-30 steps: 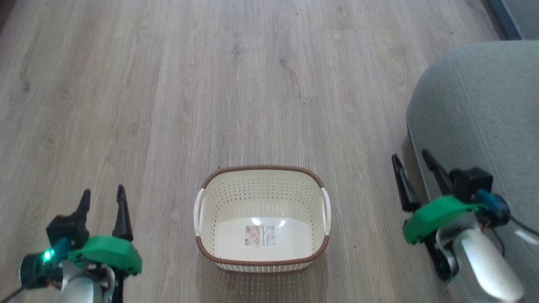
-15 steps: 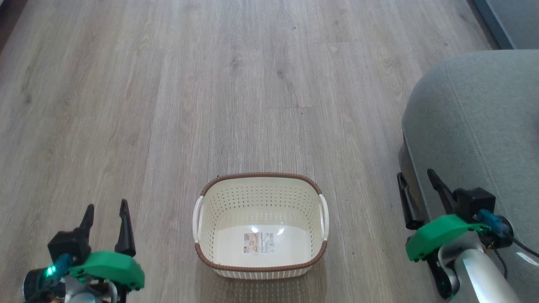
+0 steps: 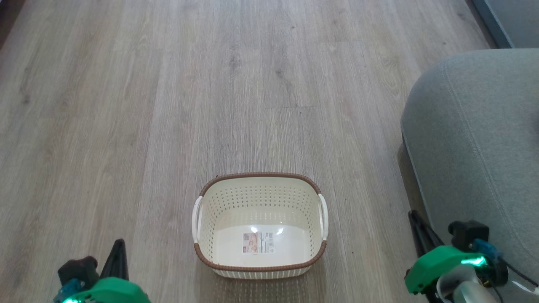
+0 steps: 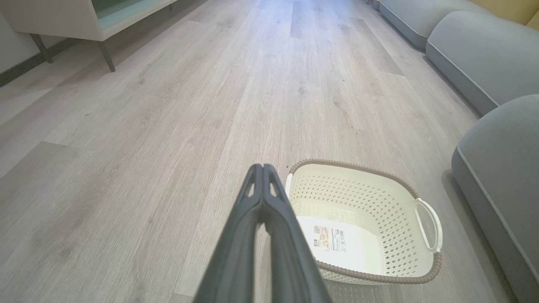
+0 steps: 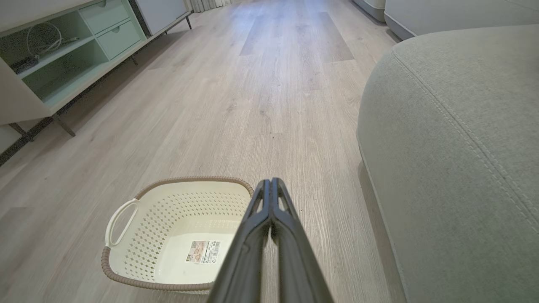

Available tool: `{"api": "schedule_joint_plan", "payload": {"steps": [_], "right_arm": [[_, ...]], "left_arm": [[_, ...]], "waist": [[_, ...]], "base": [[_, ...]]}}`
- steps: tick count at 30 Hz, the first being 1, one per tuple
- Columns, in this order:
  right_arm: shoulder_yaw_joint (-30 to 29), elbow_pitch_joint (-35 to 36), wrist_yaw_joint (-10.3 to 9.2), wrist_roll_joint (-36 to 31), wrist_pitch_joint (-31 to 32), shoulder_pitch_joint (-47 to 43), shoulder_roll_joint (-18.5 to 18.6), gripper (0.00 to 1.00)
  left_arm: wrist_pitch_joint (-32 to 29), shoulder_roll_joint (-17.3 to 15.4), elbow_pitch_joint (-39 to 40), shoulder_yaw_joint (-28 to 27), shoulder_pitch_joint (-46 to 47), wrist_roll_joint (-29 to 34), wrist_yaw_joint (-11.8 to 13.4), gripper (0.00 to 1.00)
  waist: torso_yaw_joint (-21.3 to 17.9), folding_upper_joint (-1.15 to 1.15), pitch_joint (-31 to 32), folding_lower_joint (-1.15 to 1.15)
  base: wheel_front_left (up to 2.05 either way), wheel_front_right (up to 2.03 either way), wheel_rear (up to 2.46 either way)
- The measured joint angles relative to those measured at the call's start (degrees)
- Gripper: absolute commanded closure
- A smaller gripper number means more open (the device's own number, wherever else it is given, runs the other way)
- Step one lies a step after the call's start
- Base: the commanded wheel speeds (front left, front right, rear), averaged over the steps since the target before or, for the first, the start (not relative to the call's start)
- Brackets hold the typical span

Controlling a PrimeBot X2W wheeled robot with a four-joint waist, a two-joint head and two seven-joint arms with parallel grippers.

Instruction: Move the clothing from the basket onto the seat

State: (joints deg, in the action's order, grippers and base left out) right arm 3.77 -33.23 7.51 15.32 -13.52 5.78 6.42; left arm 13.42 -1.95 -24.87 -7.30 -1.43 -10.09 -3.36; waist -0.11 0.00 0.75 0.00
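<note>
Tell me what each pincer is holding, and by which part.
Nothing is held. The left pincer and the right pincer are both shut on nothing.

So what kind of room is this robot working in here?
Most likely a home living room. A grey-green upholstered sofa seat stands on a wood-look plank floor, a low cabinet with open shelves and drawers stands across from it, and a cream laundry basket sits on the floor near the seat.

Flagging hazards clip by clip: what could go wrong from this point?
The right gripper, shut, hangs close beside the seat; a sideways swing could scrape it. The basket is empty, so a reach inside would grasp nothing and might tip it.
</note>
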Motion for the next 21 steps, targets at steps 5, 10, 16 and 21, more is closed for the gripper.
{"api": "schedule_joint_plan", "payload": {"steps": [5,10,16,21], "right_arm": [[-0.4,0.7,0.00,3.1,1.0,0.1,-0.2,1.00],[-0.9,1.5,0.00,6.3,1.7,0.1,-0.5,1.00],[-1.5,2.4,0.00,10.2,2.7,0.1,-0.6,1.00],[-1.8,3.1,0.00,13.4,3.5,0.1,-0.7,1.00]], "left_arm": [[-0.8,0.0,0.4,0.0,0.2,-3.4,-0.1,1.00],[-1.4,0.0,1.0,0.1,0.2,-6.8,-0.1,1.00],[-2.4,0.0,1.4,0.3,0.2,-10.9,-0.5,1.00],[-3.3,0.0,1.7,0.4,0.2,-14.4,-0.6,1.00]], "waist": [[0.0,0.00,0.0,0.00],[0.0,0.00,-0.1,0.00],[0.0,0.00,-0.1,0.00],[0.0,0.00,-0.2,0.00]], "base": [[0.00,0.00,0.00],[0.00,0.00,0.00],[0.00,0.00,0.00],[0.00,0.00,0.00]]}}
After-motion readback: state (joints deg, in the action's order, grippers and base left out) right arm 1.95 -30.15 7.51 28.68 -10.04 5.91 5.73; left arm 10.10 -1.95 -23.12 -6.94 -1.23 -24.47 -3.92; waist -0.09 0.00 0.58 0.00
